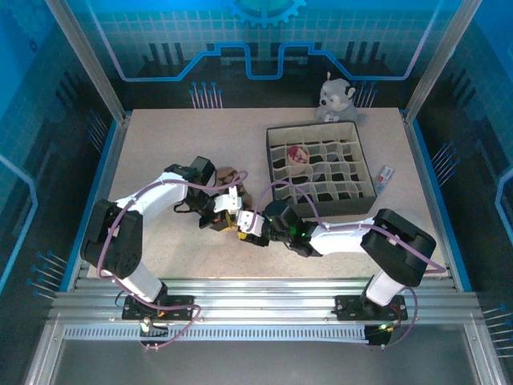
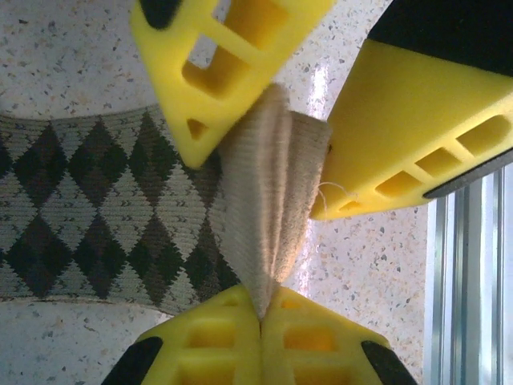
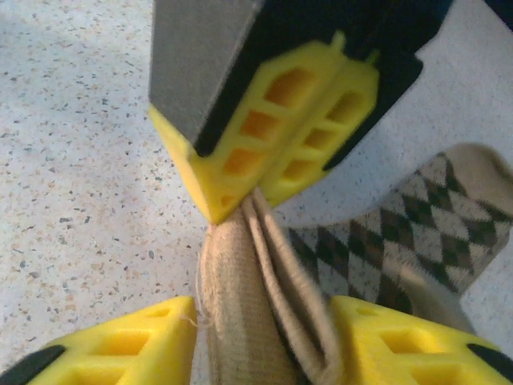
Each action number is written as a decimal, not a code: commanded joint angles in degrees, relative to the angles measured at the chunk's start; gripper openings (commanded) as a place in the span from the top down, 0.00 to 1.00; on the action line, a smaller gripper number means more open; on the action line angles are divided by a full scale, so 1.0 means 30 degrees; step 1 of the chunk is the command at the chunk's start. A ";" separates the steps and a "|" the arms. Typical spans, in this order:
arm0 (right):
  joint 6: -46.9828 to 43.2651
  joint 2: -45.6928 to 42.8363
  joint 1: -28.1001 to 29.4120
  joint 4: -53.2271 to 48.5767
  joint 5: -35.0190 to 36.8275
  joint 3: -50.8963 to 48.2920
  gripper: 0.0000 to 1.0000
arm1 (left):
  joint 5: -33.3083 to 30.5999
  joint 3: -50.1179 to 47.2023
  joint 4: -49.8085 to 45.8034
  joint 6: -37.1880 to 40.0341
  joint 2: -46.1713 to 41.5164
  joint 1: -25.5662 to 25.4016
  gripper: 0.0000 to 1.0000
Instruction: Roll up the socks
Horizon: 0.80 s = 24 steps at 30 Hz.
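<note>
1. The left gripper (image 2: 260,314) is seen pressed together, pinching the edge of the tan cuff (image 2: 268,216) of the argyle sock (image 2: 80,216).
2. The right gripper (image 3: 263,313) is set with its fingers apart on either side of the same cuff. Both fingers touch the fabric, but whether a grip has been made cannot be told.
3. The cuff is held lifted and bunched between the two grippers, while the patterned body is laid flat and unrolled on the tabletop (image 1: 160,144).
4. The sock is placed around the middle of the tabletop's depth, about midway across it, just off the near left corner of the divided box (image 1: 345,206).
5. A rounded beige-and-red bundle (image 1: 298,154) is seen in a compartment toward the box's far left corner. It is judged to be the striped sock, already rolled and stowed.
6. A grey plush toy (image 1: 337,98) is seated at the far edge, behind the box, well apart from both grippers.
7. The task is judged to be about half done. One sock appears finished, and the argyle one is only taken up by its cuff. The rolling along its length is left to be done, and probably its stowing too.
</note>
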 commanded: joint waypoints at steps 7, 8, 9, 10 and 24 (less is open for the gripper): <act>0.1813 -0.0214 0.0297 0.0336 -0.0774 -0.0074 1.00 | 0.1354 -0.0774 0.0324 -0.0868 -0.0832 -0.0139 1.00; 0.2240 -0.0331 0.0260 0.0115 -0.0803 -0.0139 1.00 | 0.1309 -0.0833 0.0494 -0.1058 -0.0945 -0.0139 0.99; 0.2817 -0.0500 0.0161 -0.0429 -0.0932 -0.0040 1.00 | 0.1212 -0.0934 0.0782 -0.1573 -0.1128 -0.0139 0.89; 0.3476 -0.0641 0.0044 -0.1047 -0.1056 0.0136 1.00 | 0.1114 -0.1050 0.1251 -0.2127 -0.1385 -0.0139 0.81; 1.0784 -0.0491 -0.3102 -0.8296 -0.6020 0.1226 1.00 | -0.1426 -0.7006 1.6686 -1.6945 -0.6021 -0.1691 0.46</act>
